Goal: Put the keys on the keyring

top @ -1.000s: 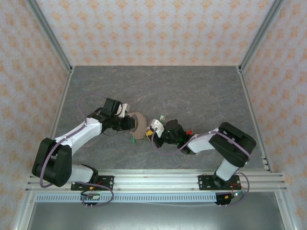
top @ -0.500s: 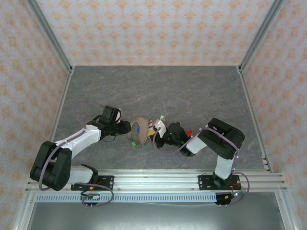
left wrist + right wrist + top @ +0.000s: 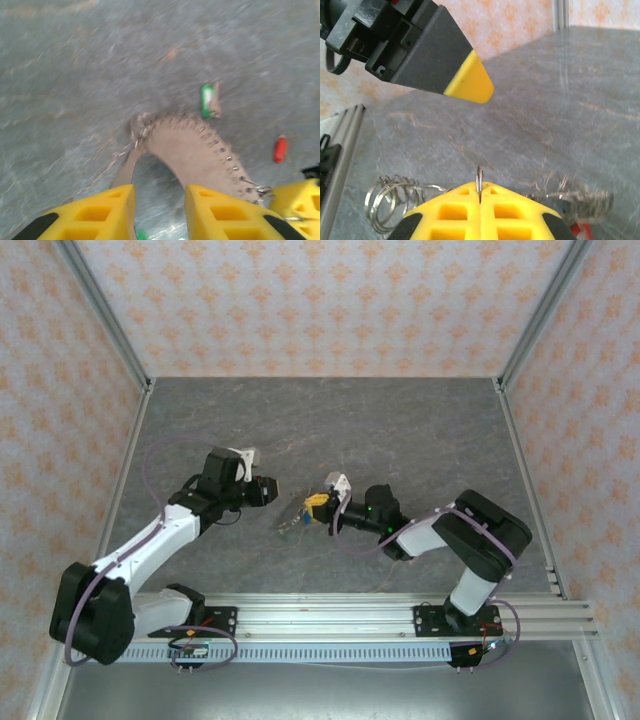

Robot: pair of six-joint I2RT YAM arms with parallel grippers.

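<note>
The keyring [image 3: 195, 150] is a floppy tan-grey loop of linked metal rings, arcing over the grey table just beyond my left gripper [image 3: 160, 192]. That gripper is open, with bare table between its yellow fingers. My right gripper [image 3: 480, 186] is shut on a thin metal ring of the keyring; its edge sticks up between the tips, and coils [image 3: 385, 200] hang on both sides. A green key [image 3: 207, 100] and a red key [image 3: 280, 149] lie loose beyond the loop. From above, the left gripper [image 3: 268, 490] faces the right gripper [image 3: 318, 503], with the keyring [image 3: 292, 521] hanging between them.
The grey table [image 3: 400, 430] is walled by patterned panels on three sides. An aluminium rail [image 3: 330, 615] carrying both arm bases runs along the near edge. The left gripper's yellow-tipped finger [image 3: 467, 82] hangs a short way across from the right gripper.
My left gripper has drawn back from the keyring, up and away from the near edge. The loop, spread wide between the grippers before, now hangs smaller and lower beside the right gripper.
</note>
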